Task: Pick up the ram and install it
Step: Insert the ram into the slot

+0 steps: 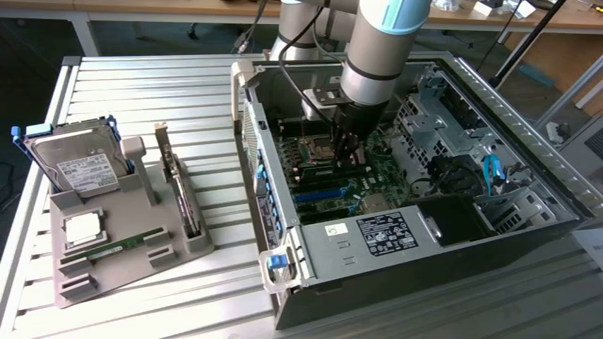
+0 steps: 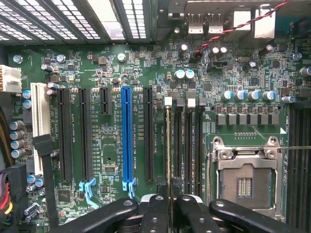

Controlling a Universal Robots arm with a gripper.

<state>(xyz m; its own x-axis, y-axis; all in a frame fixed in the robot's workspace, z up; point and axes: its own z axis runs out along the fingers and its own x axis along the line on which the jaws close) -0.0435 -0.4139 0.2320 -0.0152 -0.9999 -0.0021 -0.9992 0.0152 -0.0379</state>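
The narrow claw (image 2: 168, 201) is gripping the ram (image 2: 168, 145) edge-on over a memory slot (image 2: 168, 102) beside the socket (image 2: 245, 182), inside the case (image 1: 311, 282) at the exterior view's right; pickup is done; seating is looking unfinished.

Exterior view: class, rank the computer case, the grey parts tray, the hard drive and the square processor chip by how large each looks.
1. computer case
2. grey parts tray
3. hard drive
4. processor chip
The hard drive and chip sit on the tray, so nearness hardly affects their order.
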